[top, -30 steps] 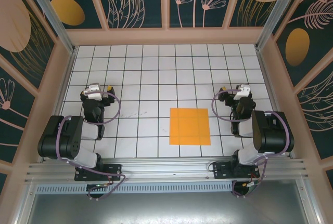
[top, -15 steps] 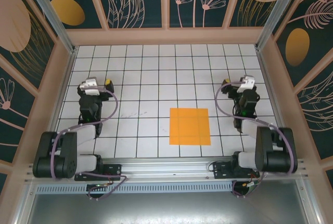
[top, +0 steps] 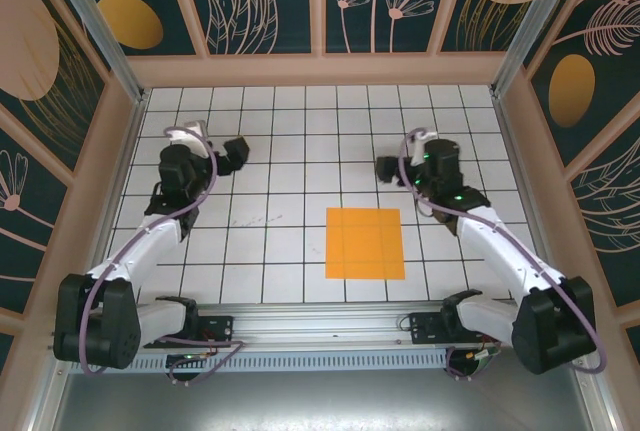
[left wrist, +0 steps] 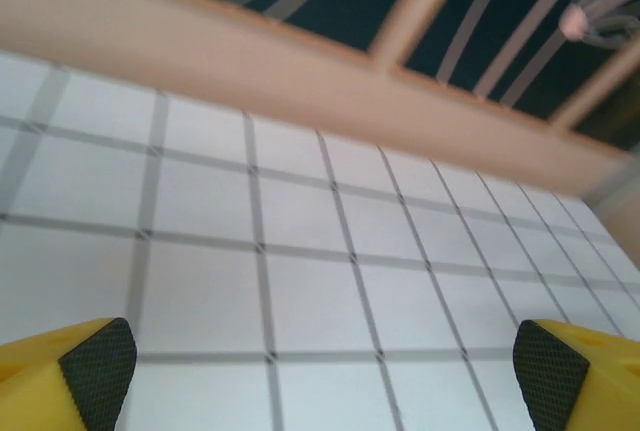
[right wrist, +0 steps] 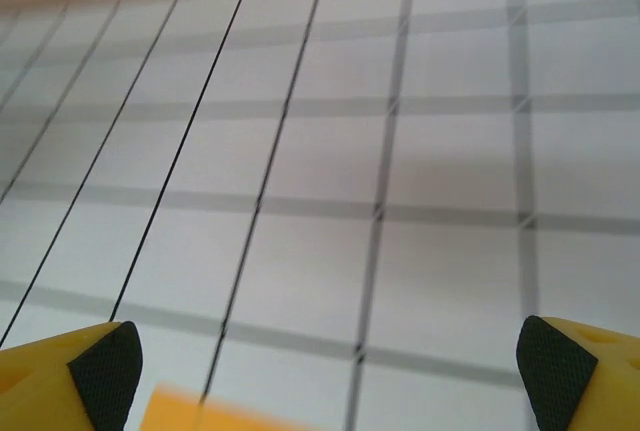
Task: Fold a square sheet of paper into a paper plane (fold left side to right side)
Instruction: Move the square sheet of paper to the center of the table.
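The left claw (top: 233, 154) and the right claw (top: 388, 168) both stand wide apart, holding nothing. The square sheet of paper (top: 364, 243) lies flat on the counter (top: 290, 116), lower centre-right of the top frame, unmoved. Both arms have stretched forward since a second ago.

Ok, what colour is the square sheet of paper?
The square sheet of paper is bright orange; best in top external view.

I have the overhead camera high behind both arm bases, looking down on the whole tiled bench (top: 300, 111) and far wall (top: 320, 69). The left wrist camera skims low between the left fingers (left wrist: 95, 366), facing that wall. The right wrist camera, close above the tiles past the right fingers (right wrist: 100, 371), shares the square sheet of paper (right wrist: 190, 413) with the overhead camera.
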Tool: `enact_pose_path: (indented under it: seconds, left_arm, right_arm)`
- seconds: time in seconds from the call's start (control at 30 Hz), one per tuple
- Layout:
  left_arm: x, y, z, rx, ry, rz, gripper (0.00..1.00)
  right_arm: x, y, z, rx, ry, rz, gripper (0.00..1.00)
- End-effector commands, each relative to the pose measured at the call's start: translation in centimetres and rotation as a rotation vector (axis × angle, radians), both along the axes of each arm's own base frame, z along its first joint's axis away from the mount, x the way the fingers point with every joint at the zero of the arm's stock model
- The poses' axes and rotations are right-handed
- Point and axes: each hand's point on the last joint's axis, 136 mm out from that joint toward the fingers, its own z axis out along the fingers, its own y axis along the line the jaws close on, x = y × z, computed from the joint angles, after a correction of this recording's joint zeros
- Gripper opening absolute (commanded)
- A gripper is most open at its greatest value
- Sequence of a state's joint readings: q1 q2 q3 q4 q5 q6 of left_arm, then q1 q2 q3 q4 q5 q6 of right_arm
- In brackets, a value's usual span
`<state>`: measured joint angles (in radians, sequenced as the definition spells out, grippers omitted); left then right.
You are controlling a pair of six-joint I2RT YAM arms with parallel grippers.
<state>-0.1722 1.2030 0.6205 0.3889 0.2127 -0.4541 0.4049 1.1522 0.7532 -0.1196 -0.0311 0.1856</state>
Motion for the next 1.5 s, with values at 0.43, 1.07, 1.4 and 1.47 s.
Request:
enact_pose_path:
  seconds: [0.43, 1.07, 1.4, 1.47]
  left_arm:
    - [-2.1, -1.6, -3.0, -0.087, 0.104, -0.043, 0.99]
    - [-2.3, 0.7, -2.7, 0.003, 0.092, 0.072, 0.99]
    - [-2.7, 1.6, -3.0, 0.028, 0.092, 0.108, 0.99]
    - [-2.7, 1.6, -3.2, 0.021, 0.101, 0.110, 0.99]
  right_arm:
    - [-12.1, 4.7, -13.7, -0.355, 0.580, 0.155, 0.99]
    - [-9.5, 8.2, -17.7, -0.499, 0.584, 0.185, 0.98]
    - [-3.6, 14.3, -18.8, -0.439, 0.500, 0.306, 0.99]
    - [-1.7, 14.8, -18.9, -0.435, 0.486, 0.302, 0.99]
